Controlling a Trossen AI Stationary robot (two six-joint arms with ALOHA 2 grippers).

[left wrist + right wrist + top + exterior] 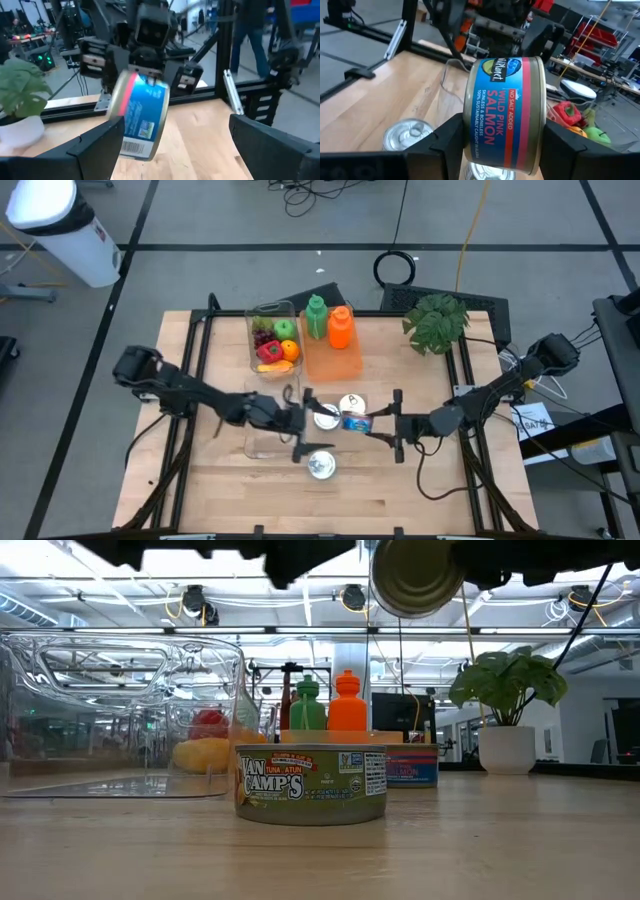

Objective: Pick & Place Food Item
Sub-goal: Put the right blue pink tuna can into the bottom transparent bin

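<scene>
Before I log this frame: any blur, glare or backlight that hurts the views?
Left wrist view: the salmon can is smeared, its label unreadable. Right wrist view: the same can is sharp and its label reads; the room behind is soft. Low view: bright ceiling lights backlight the arms into silhouettes; the tuna can stays legible. High view: evenly lit, no glare.

High view looked straight down on the whole table (400,490), both arms in frame. Low view sat at tabletop height, facing level across to the room, very near a green tuna can (311,783). Left wrist view faced the right arm close up; right wrist view faced back at the left arm. Both wrist views shared the blue salmon can (142,117) (505,112), also seen from above (356,422).
</scene>
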